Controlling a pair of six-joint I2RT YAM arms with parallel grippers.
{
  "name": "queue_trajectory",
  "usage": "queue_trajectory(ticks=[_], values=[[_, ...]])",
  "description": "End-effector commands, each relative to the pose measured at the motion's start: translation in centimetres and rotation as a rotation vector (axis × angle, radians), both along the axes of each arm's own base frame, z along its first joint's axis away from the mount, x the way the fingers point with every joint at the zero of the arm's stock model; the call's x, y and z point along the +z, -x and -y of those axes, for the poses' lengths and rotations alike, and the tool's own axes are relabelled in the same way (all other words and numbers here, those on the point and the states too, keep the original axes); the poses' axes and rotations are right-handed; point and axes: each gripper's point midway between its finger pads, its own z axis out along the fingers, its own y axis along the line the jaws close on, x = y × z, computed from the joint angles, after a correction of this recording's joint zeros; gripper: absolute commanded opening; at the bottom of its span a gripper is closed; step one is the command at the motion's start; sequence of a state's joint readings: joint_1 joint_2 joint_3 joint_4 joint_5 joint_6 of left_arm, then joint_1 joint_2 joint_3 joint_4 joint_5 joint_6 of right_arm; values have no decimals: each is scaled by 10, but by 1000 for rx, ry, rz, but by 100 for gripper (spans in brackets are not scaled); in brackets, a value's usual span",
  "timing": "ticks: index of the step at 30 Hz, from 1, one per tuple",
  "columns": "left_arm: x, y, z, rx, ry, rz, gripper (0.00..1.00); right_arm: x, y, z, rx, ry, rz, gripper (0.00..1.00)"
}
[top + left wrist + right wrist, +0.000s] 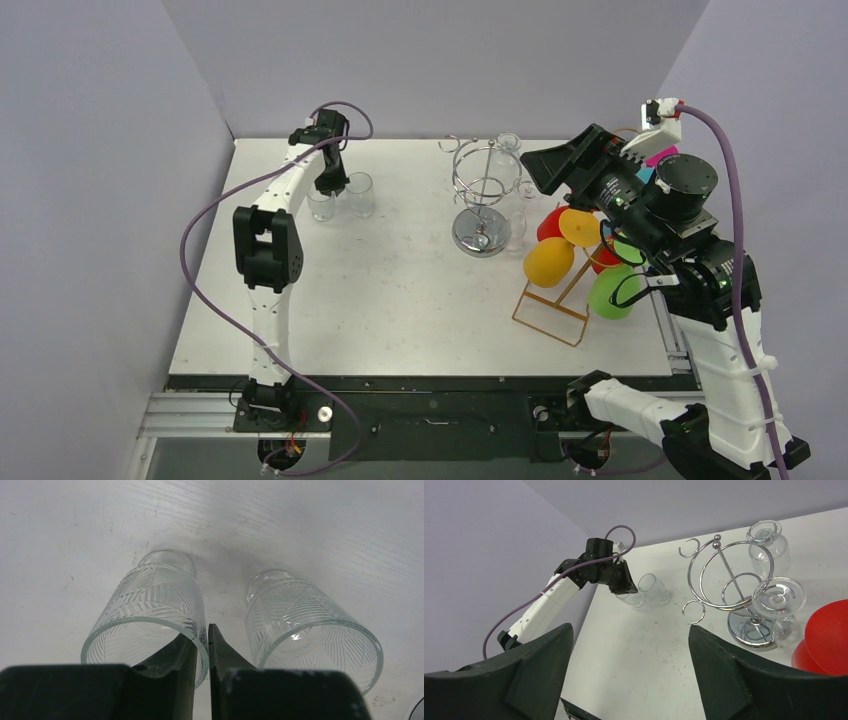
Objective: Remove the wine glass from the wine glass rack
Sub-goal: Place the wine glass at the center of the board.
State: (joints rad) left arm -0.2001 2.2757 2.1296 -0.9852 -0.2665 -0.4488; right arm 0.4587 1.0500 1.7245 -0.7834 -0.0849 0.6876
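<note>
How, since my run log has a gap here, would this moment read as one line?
left gripper: shut on tumbler wall | right gripper: open, off the rack | wine glasses: two hanging on rack

We count two cut-glass tumblers (150, 605), two clear wine glasses (778, 597), one chrome rack (751, 630), one copper wire stand (545, 332).

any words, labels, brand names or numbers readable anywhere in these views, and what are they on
None: no words, labels, brands or numbers can be read in any view.
The lines on the tumbler pinched by the left gripper and on the second tumbler are cut pattern, not writing.
The wine glass rack and the table show no markings.
</note>
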Motion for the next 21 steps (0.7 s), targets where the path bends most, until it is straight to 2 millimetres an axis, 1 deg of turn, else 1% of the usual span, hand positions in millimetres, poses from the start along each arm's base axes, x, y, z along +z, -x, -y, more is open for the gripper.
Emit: queue_trajectory(ticks=[1, 3, 5, 6, 7, 8, 10, 13, 21], values=[[17, -13, -1, -2, 31, 55, 0, 11, 4, 7, -20, 3, 39, 80], [16, -13, -3, 5, 38, 53, 0, 9, 4, 7, -20, 5, 34, 80], [17, -13, -5, 9, 42, 54, 5, 7, 3, 7, -22, 7, 30, 80], [18, -13, -7, 12, 43, 59, 11, 7, 3, 7, -23, 7, 28, 80], [20, -13, -7, 13, 42, 61, 15, 6, 2, 7, -22, 7, 26, 80], [23, -13, -9, 17, 41, 69, 21, 5, 2, 7, -23, 7, 26, 80], [31, -14, -12, 19, 40, 83, 29, 5, 2, 6, -23, 6, 25, 80], [46, -16, -16, 21, 34, 113, 34, 4, 1, 6, -24, 5, 21, 80], [79, -18, -21, 19, 25, 165, 48, -3, -2, 5, -26, 16, 1, 80]])
